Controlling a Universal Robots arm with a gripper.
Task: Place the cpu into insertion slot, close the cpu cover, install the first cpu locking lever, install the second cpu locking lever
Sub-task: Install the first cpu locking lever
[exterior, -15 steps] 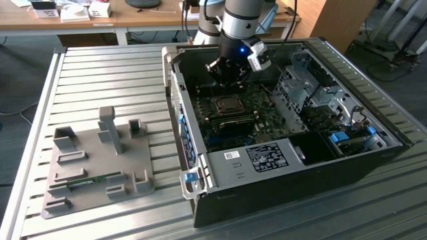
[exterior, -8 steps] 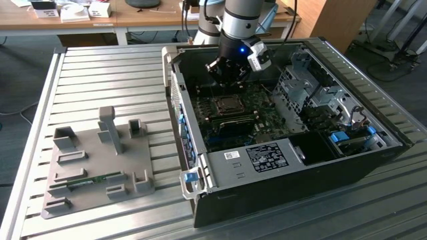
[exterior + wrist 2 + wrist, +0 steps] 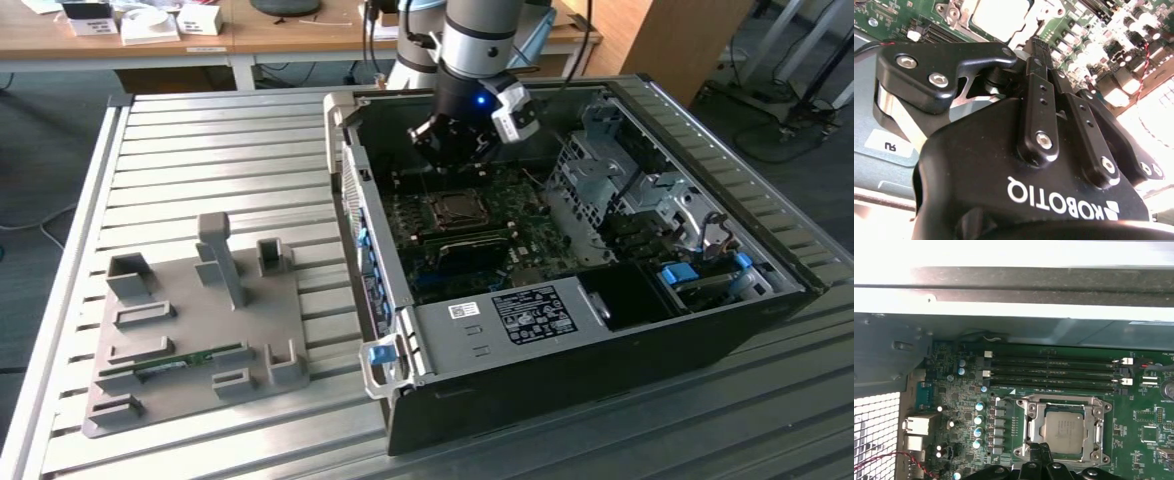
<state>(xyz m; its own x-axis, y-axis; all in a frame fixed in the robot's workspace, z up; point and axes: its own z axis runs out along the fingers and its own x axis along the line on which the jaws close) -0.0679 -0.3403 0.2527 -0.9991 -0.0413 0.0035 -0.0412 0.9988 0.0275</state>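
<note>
cpu (image 3: 1066, 430) in insertion slot (image 3: 1107, 406) | cpu cover (image 3: 1032, 413) flat around it, chip framed by window | gripper (image 3: 1040, 449) tips pressed together at slot edge | memory slots (image 3: 1054, 373) just beside, between slot and case wall (image 3: 1004, 287)

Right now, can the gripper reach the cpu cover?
Probably yes: the gripper hangs inside the open case close to the cpu cover, with nothing visible between them in the first wrist view.

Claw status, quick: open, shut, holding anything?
Claw: shut, fingertips together, nothing visible between them, close to the cpu cover.
</note>
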